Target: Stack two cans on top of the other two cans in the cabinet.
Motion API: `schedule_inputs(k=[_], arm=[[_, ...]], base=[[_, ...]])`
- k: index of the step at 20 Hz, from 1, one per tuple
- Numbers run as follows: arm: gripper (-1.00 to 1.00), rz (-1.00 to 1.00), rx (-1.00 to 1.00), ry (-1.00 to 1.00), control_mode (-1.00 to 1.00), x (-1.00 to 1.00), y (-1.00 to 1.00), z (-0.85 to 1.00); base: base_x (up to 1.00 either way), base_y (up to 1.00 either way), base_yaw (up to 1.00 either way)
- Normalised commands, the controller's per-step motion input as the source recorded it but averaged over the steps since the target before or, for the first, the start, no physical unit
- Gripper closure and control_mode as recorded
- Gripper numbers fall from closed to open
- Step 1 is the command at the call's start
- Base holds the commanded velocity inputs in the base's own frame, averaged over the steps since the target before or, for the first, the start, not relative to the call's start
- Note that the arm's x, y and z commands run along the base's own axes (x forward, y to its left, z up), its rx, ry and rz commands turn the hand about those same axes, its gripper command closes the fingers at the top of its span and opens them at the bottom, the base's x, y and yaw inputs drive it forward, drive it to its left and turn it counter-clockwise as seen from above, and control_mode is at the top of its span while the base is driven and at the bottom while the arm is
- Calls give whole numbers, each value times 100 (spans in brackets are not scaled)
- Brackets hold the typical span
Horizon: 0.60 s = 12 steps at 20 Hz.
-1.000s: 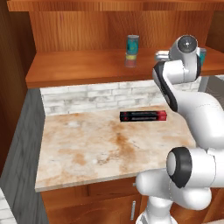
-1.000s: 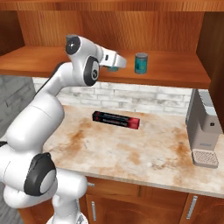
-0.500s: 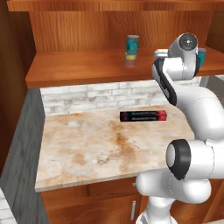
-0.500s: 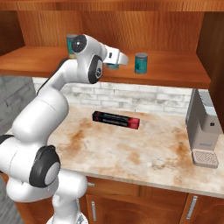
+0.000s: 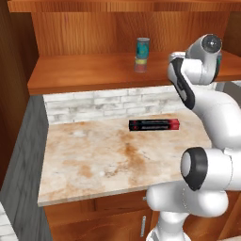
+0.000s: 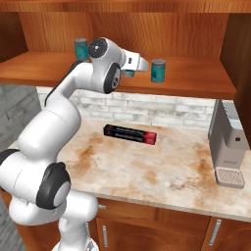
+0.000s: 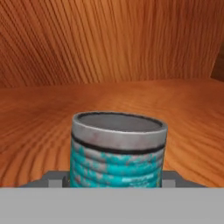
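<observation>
Left base view takes in the large reddish-brown wooden cabinet (image 5: 94,75). Its wide plank shelf runs above a pale brick backsplash (image 5: 108,101). Below that lies the mottled beige stone worktop (image 5: 103,160).

At the right end of the worktop, in the right base view, a grey boxy coffee machine (image 6: 228,147) stands against the wall. A long black-and-red box (image 5: 154,124) lies flat on the worktop near the backsplash, well apart from everything on the shelf.

On the shelf in the left base view, a teal tin with a silver rim (image 5: 142,47) sits upright on top of a small yellow-and-red labelled tin (image 5: 140,64), forming a stack of two. In the right base view, a lone teal tin (image 6: 158,70) stands upright on the shelf, just to the right of my hand.

Hand view shows a teal tin with a grey lid and dark band (image 7: 118,151). It is held upright above the shelf planks in front of the wood-grain back panel. My gripper (image 7: 113,179) is closed around this tin, with a grey finger (image 7: 54,178) pressed against each side of it low down.
</observation>
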Motion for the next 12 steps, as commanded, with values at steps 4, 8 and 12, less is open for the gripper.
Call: schedule_inputs(k=[4,8,12], arm=[[100,2,0,0,-100,-13,-4,0],[100,1,0,0,-100,-6,0,0],[100,0,2,0,-100,0,4,0]], base=[[0,0,0],[0,0,0],[0,0,0]])
